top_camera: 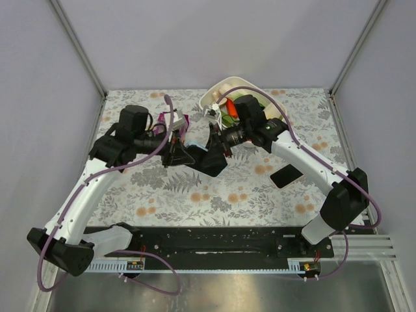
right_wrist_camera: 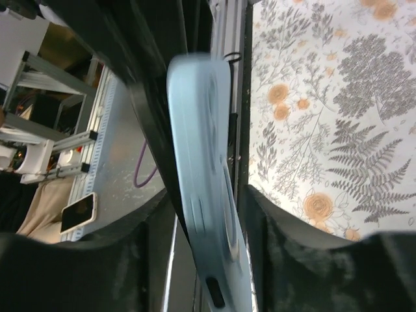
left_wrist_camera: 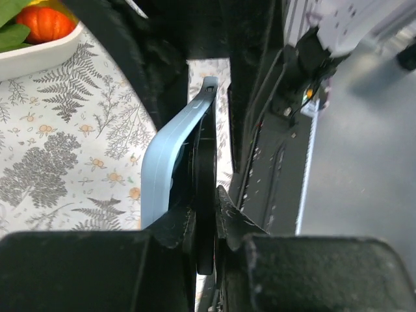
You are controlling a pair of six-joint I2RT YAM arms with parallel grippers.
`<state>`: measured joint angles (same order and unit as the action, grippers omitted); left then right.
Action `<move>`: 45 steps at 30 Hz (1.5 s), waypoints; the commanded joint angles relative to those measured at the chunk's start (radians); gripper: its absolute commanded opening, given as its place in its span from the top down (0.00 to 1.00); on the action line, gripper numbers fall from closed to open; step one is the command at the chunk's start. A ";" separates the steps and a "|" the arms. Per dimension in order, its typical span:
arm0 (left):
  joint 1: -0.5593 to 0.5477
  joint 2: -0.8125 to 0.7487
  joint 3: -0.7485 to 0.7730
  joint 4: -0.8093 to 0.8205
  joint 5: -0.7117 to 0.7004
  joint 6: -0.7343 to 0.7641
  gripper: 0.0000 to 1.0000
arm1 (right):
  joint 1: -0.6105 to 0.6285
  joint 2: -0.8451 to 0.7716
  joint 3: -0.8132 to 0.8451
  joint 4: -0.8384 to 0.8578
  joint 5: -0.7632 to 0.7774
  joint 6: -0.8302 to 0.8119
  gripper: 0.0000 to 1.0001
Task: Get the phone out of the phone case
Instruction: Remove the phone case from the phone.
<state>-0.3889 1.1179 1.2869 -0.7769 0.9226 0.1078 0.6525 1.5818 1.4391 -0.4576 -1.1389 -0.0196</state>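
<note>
Only the left wrist view shows the phone against its case.

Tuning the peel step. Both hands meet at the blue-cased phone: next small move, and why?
Probably grip the case with the right hand and peel it sideways: the left hand is shut on the phone edge, and the case already bows away from it.

Fern-and-flower cloth spreads under left pincer and right pincer. White bowl sits just beyond right pincer, at the cloth's far edge. It holds an orange pumpkin and green leaves; other bits too small to tell. Black flat slab lies on cloth, right of right pincer, apart from it. Grey walls left, right and beyond.
</note>
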 commanded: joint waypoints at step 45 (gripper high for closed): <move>-0.277 0.083 0.035 -0.078 -0.462 0.495 1.00 | 0.025 0.017 -0.019 0.125 0.229 0.092 0.39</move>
<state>-0.6609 1.2152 1.2575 -0.9394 0.4580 0.6121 0.6563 1.6005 1.4220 -0.3412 -0.9394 0.1032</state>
